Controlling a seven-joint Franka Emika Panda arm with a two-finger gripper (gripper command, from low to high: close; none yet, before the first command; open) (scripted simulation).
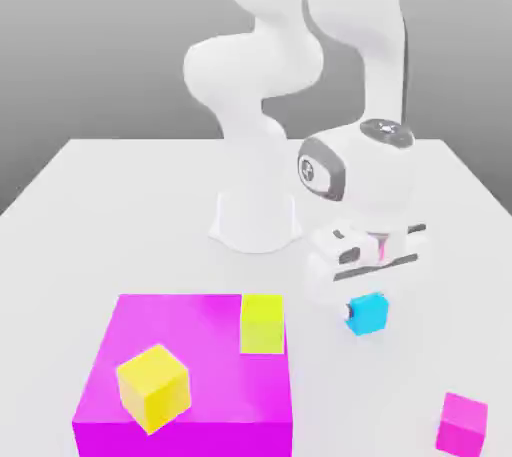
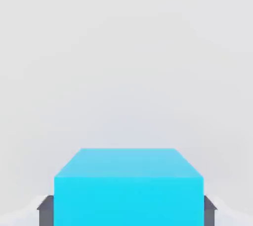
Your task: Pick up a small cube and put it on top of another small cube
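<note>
Cyan small cube point(image 1: 369, 312) clamped between the gripper point(image 1: 366, 317) fingers point(image 2: 45, 210) — at 3 o'clock of the big magenta block point(image 1: 185, 375), two yellow cubes point(image 1: 153, 387) on that block — small magenta cube point(image 1: 463, 422) at 5 o'clock.

The robot is a glossy white arm point(image 1: 265, 55) built of thick, rounded tubular segments that swell at the joints, rising from a plain white cylindrical base point(image 1: 256, 220) with a slightly flared foot. Its wrist housing point(image 1: 362, 173) is a smooth white shell carrying a round grey-ringed cap with a small dark mark on one side and a flat grey disc with dark dots on top, while a thin dark line runs down the edge of the forearm above it. Below sits a blocky white hand point(image 1: 362, 257) with dark slots and a small pink patch, and in the hand view two dark grey fingers point(image 2: 45, 210) show as squared blocks.
</note>
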